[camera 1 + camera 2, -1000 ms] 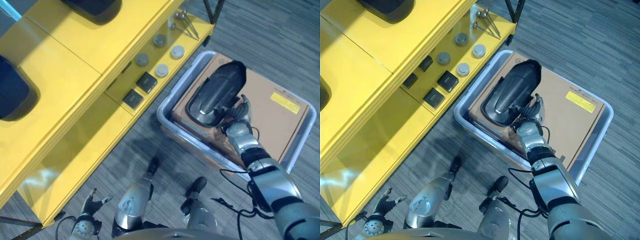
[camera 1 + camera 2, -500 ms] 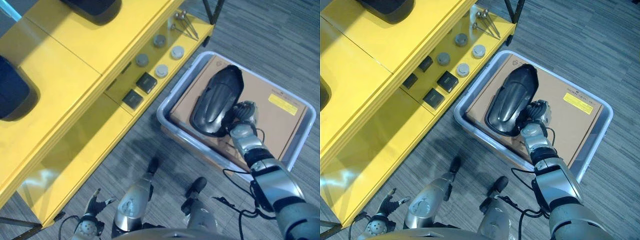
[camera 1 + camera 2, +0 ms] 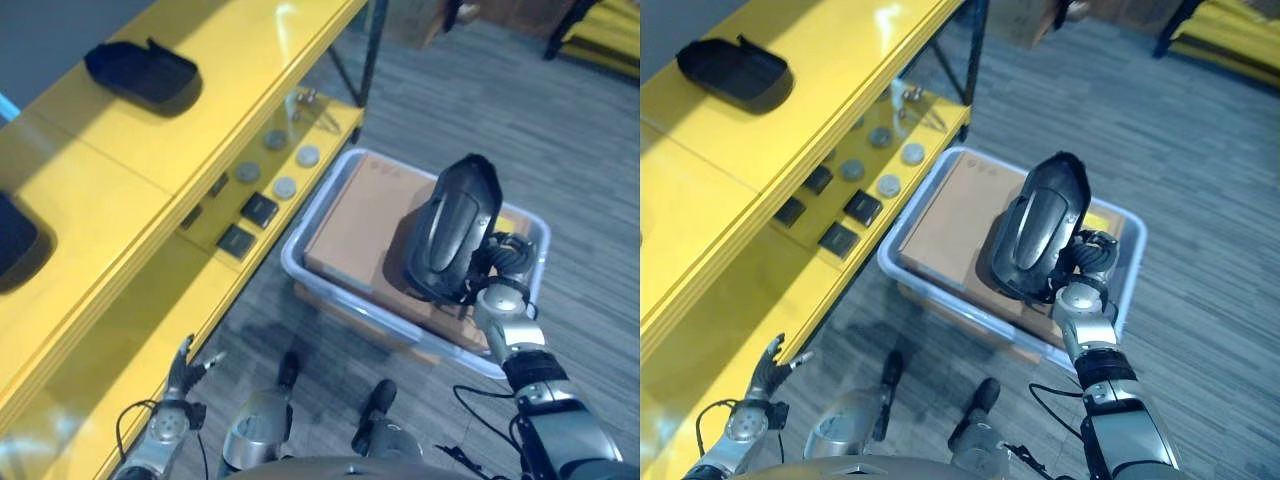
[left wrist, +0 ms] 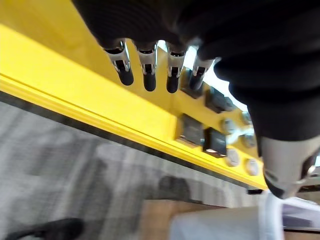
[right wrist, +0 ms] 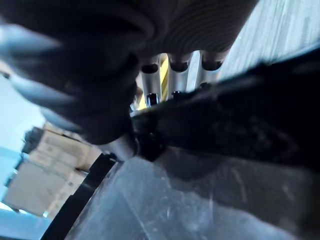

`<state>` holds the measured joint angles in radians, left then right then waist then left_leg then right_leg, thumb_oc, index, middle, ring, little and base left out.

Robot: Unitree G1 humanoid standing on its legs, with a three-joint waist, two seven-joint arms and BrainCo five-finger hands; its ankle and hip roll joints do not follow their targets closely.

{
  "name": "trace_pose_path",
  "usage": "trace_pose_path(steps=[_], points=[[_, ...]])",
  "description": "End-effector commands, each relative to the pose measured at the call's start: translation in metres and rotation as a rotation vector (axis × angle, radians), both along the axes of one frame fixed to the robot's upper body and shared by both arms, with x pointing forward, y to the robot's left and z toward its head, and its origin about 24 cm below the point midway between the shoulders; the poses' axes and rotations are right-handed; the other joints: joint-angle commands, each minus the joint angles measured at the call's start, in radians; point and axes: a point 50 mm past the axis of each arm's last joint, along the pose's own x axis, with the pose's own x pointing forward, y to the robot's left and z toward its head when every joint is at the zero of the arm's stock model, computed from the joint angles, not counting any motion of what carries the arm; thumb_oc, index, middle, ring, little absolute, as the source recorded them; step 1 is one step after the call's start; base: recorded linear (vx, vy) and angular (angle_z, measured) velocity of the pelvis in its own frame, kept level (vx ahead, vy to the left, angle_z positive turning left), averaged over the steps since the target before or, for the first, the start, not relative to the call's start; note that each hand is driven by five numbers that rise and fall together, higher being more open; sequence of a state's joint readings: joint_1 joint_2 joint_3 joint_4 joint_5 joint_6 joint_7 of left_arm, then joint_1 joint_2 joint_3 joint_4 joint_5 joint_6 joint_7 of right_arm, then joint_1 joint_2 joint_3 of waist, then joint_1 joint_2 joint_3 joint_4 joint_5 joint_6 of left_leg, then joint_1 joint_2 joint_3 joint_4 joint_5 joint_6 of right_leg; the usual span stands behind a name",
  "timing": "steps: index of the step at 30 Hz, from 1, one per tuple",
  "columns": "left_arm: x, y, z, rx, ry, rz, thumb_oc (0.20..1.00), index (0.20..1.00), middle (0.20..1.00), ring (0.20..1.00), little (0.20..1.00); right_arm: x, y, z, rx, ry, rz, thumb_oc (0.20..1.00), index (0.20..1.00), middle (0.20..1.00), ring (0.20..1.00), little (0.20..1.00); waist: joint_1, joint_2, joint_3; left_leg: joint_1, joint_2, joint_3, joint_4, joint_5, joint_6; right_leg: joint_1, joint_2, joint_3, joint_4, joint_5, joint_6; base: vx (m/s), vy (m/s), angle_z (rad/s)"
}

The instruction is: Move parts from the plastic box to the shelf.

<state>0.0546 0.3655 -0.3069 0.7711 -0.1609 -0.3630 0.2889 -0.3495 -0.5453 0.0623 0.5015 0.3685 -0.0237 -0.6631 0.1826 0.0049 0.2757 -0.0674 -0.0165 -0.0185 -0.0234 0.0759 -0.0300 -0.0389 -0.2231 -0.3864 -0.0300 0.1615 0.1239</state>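
Note:
A long black moulded part (image 3: pixel 452 228) hangs lifted above the grey plastic box (image 3: pixel 306 282), with my right hand (image 3: pixel 503 278) shut on its lower edge. In the right wrist view the part (image 5: pixel 235 130) runs across, pinched between the thumb and the fingers (image 5: pixel 172 80). A brown cardboard sheet (image 3: pixel 360 225) lies inside the box. The yellow shelf (image 3: pixel 190 130) rises to the left, with another black part (image 3: pixel 140 72) on its top level. My left hand (image 3: pixel 185 375) hangs low beside the shelf's lower level, fingers straight, holding nothing.
The lower shelf level carries small dark square blocks (image 3: pixel 248 224), round grey discs (image 3: pixel 285 170) and metal pins (image 3: pixel 312 106). Another dark part (image 3: pixel 12 232) sits at the top level's left edge. Grey carpet surrounds the box; a black shelf post (image 3: pixel 372 48) stands behind it.
My right hand has raised the black part off the cardboard and tipped it more upright. The camera has shifted, so shelf and box sit differently in view.

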Motion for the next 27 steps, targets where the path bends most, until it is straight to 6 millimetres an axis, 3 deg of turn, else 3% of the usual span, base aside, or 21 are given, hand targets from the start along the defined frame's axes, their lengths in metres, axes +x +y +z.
trace_pose_path(steps=[1,10,16,18,19,23,24,27], points=[[0.013,-0.005,0.012,-0.068,-0.045,-0.053,1.0,1.0,1.0,1.0,1.0,0.001,-0.017,0.037,-0.057,-0.149,-0.031,0.2,0.2,0.2,0.2,0.2,0.018,-0.007,-0.069,-0.011,0.05,0.072,0.003,-0.036,0.006,0.023,-0.041,0.063,0.027,-0.044,0.076,0.1,-0.072,-0.19],[0.058,-0.031,0.055,-0.344,-0.155,-0.122,1.0,1.0,1.0,1.0,1.0,-0.021,-0.012,0.024,-0.099,-0.101,0.056,0.2,0.2,0.2,0.2,0.2,-0.043,-0.018,-0.154,0.08,0.074,0.116,-0.021,-0.039,0.0,0.088,-0.021,0.103,-0.015,-0.035,0.075,0.08,-0.036,-0.24],[0.097,-0.078,0.088,-0.559,-0.127,-0.288,1.0,1.0,1.0,1.0,1.0,-0.005,0.017,0.022,-0.156,-0.036,0.247,0.2,0.2,0.2,0.2,0.2,-0.084,-0.017,-0.179,0.11,0.085,0.137,-0.028,-0.034,-0.004,0.113,-0.013,0.118,-0.034,-0.034,0.076,0.02,-0.016,-0.2],[0.102,-0.09,0.09,-0.61,-0.073,-0.317,1.0,1.0,1.0,1.0,1.0,0.002,0.027,0.023,-0.167,-0.026,0.287,0.2,0.2,0.2,0.2,0.2,-0.09,-0.016,-0.184,0.113,0.086,0.14,-0.029,-0.033,-0.005,0.116,-0.013,0.12,-0.036,-0.033,0.077,0.02,0.005,-0.17],[0.107,-0.107,0.091,-0.673,0.012,-0.348,1.0,1.0,1.0,1.0,1.0,0.009,0.041,0.024,-0.183,-0.014,0.341,0.2,0.2,0.2,0.2,0.2,-0.098,-0.014,-0.191,0.115,0.087,0.144,-0.032,-0.031,-0.006,0.116,-0.012,0.125,-0.038,-0.033,0.077,0.02,0.013,-0.17],[0.11,-0.123,0.09,-0.723,0.095,-0.368,1.0,1.0,1.0,1.0,1.0,0.018,0.055,0.026,-0.194,-0.005,0.387,0.2,0.2,0.2,0.2,0.2,-0.107,-0.012,-0.199,0.119,0.088,0.15,-0.036,-0.029,-0.007,0.117,-0.011,0.128,-0.041,-0.032,0.078,0.02,0.013,-0.05],[0.108,-0.139,0.082,-0.734,0.229,-0.382,1.0,1.0,1.0,1.0,1.0,0.027,0.072,0.027,-0.198,0.005,0.439,0.2,0.2,0.2,0.2,0.2,-0.115,-0.009,-0.21,0.124,0.089,0.157,-0.039,-0.027,-0.008,0.119,-0.01,0.133,-0.044,-0.033,0.079,0.06,0.026,-0.03],[0.109,-0.147,0.077,-0.714,0.292,-0.392,1.0,1.0,1.0,1.0,1.0,0.035,0.084,0.029,-0.188,0.008,0.469,0.2,0.2,0.2,0.2,0.2,-0.12,-0.007,-0.218,0.126,0.09,0.163,-0.04,-0.027,-0.009,0.12,-0.011,0.135,-0.045,-0.035,0.08,0.05,0.02,-0.03]])
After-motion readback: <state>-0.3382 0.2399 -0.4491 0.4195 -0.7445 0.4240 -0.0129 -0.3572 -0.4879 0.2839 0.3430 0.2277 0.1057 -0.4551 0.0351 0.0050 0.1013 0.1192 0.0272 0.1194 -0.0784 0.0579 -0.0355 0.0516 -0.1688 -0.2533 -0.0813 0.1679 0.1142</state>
